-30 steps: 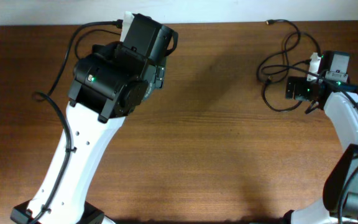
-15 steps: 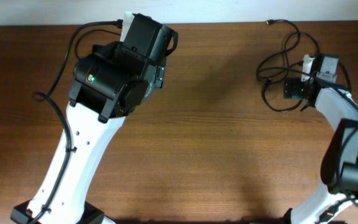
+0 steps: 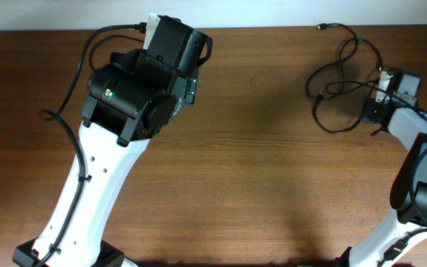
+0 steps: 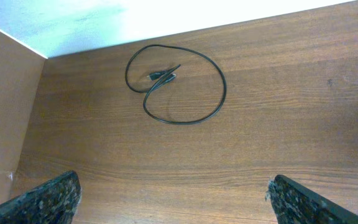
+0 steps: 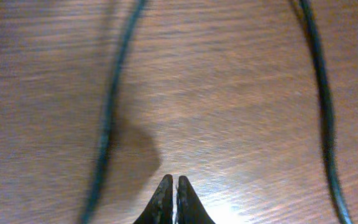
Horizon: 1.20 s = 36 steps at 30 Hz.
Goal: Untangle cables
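Observation:
Several loops of thin black cables [image 3: 337, 80] lie tangled at the table's far right. My right gripper [image 3: 377, 111] sits at the tangle's right edge. In the right wrist view the gripper [image 5: 174, 186] is shut just above the wood, and nothing shows between its fingertips. One blurred cable strand [image 5: 110, 118] runs left of it and another strand [image 5: 321, 106] runs to its right. A separate cable [image 4: 185, 84], looped with both plugs inside the loop, lies ahead of my left gripper [image 4: 173, 190], which is open wide and empty. The left arm hides that loop in the overhead view.
The bulky left arm [image 3: 136, 89] leans over the table's left half, its own thick black cable [image 3: 80, 67] trailing beside it. A white wall [image 4: 104, 18] borders the far edge and a brown side panel [image 4: 5, 112] stands at the left.
My right gripper has closed from wide open, and its wrist has shifted right along the tangle's edge. The left arm has not moved.

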{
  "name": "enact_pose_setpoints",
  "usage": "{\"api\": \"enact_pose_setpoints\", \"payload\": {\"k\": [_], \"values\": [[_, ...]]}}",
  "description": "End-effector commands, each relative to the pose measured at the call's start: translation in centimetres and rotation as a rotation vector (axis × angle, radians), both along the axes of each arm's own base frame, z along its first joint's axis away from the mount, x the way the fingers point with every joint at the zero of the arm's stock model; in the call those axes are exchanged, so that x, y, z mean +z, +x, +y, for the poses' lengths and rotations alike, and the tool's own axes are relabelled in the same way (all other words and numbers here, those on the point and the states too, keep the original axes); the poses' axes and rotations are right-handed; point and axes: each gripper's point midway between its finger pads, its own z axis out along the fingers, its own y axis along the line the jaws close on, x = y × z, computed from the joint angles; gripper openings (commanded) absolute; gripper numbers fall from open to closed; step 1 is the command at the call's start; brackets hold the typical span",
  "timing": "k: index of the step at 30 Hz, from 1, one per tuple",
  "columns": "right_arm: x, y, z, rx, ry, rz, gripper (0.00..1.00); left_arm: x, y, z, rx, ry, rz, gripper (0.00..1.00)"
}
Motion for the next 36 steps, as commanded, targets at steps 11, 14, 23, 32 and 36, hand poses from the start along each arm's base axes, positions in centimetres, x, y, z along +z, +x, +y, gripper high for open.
{"api": "enact_pose_setpoints", "payload": {"k": [11,14,23,32,36], "values": [[-1.2,0.1,3.2,0.07,0.18,-0.012,1.0,0.1,0.2,-0.1,-0.009,0.0,-0.006,0.99],[-1.6,0.0,4.0,0.083,0.186,0.004,0.97,0.1,0.2,-0.1,-0.009,0.0,-0.006,0.99],[-4.7,-0.9,4.2,0.075,0.2,0.072,0.04,0.1,0.2,-0.1,-0.009,0.001,-0.006,0.99],[-4.6,-2.5,-0.3,-0.057,0.106,0.093,0.04,0.1,0.2,-0.1,-0.008,0.001,-0.005,0.99],[-4.6,-3.9,-3.1,-0.136,0.117,0.089,0.04,0.1,0.2,-0.1,-0.008,0.001,-0.005,0.99]]}}
